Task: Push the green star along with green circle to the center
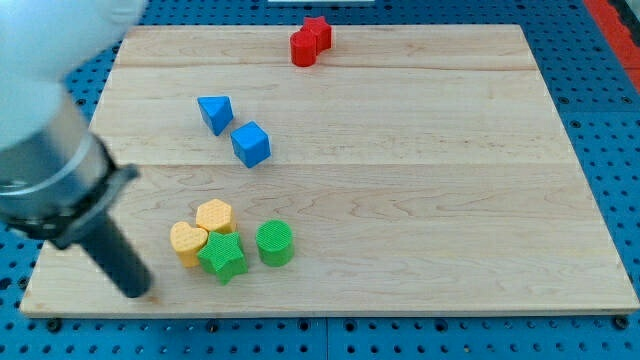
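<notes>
The arm has no jaws, only a rod; its tip [135,290] is moving at about 8 o'clock of the cluster, a gap away from the yellow heart [186,240]. The green star [223,257] and green circle [274,243] are sitting at 7 o'clock of the board [420,200], not yet centred. I am counting two yellow, two green, two blue, two red.

— What sits at the board's twelve o'clock edge?
— A red cylinder [303,48] touching a red star [318,32], which is at its one o'clock.
— And the blue ones?
— A blue triangle [215,112], with a blue cube [251,144] just beside it at four o'clock.
— Anything at seven o'clock on the wooden board [420,180]?
— A yellow hexagon [214,216] touching a yellow heart [187,240].
</notes>
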